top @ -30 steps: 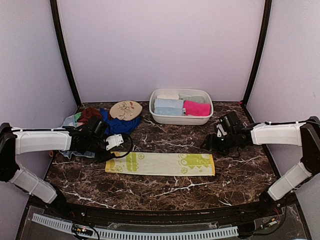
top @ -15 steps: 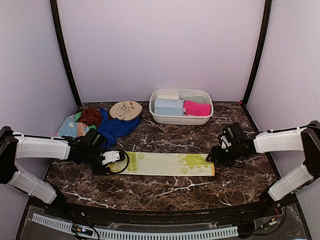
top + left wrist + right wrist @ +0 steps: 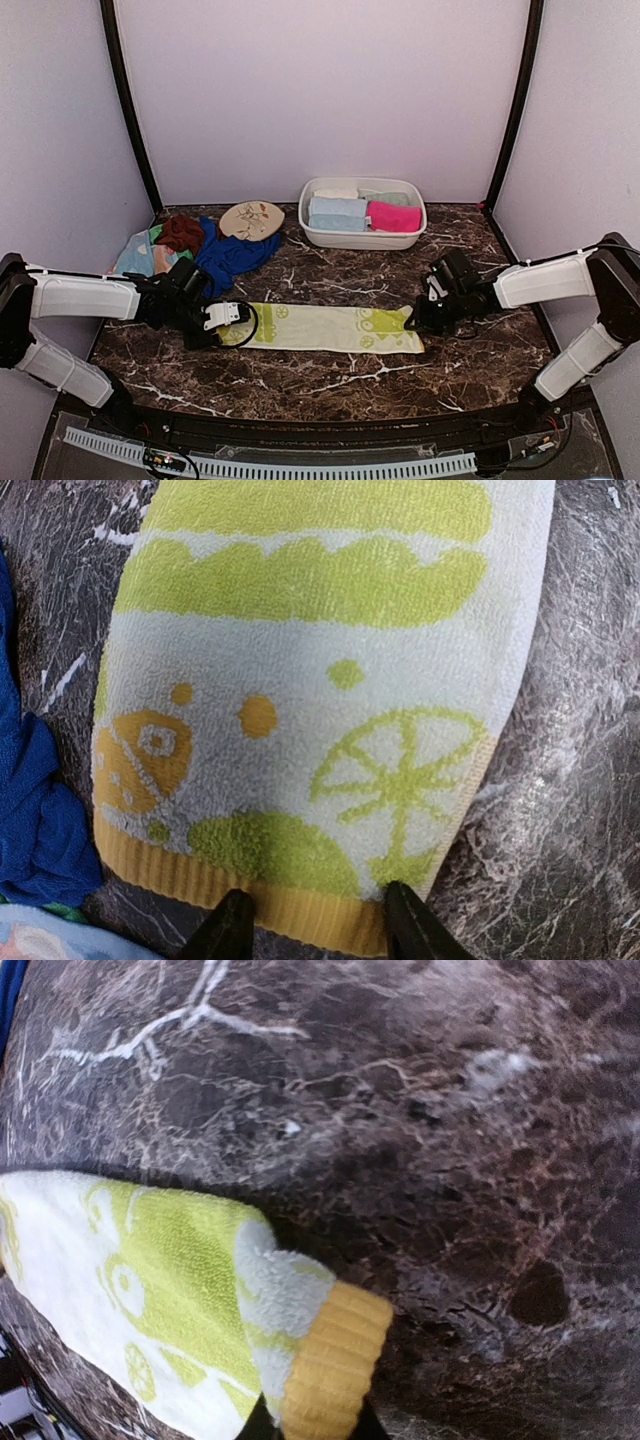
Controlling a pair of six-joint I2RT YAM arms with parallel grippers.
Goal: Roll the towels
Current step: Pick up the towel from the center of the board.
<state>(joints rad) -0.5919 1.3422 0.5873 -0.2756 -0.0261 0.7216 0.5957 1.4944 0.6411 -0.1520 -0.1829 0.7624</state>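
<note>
A yellow-green towel [image 3: 330, 328] with pale patches and yellow hems lies stretched out flat across the middle of the table. My left gripper [image 3: 222, 322] is at its left end. In the left wrist view the gripper [image 3: 318, 935] is open, its fingertips [image 3: 232, 928] set apart on either side of a stretch of the yellow hem of the towel [image 3: 300, 710]. My right gripper [image 3: 418, 318] is at the right end. In the right wrist view that gripper [image 3: 310, 1430] is shut on the bunched yellow hem, and this corner of the towel [image 3: 170, 1280] is raised off the marble.
Loose towels lie in a pile at back left: brown [image 3: 180, 232], royal blue [image 3: 235, 252], pale blue [image 3: 135, 250]. An oval floral disc [image 3: 251, 220] sits beside them. A white basin [image 3: 330, 238] at the back holds rolled towels, pale blue [image 3: 337, 213] and hot pink [image 3: 393, 215].
My right gripper has come down onto the towel's right end and shut on its hem, drawing that end slightly left. My left gripper has settled at the left hem, its jaws a little narrower.
</note>
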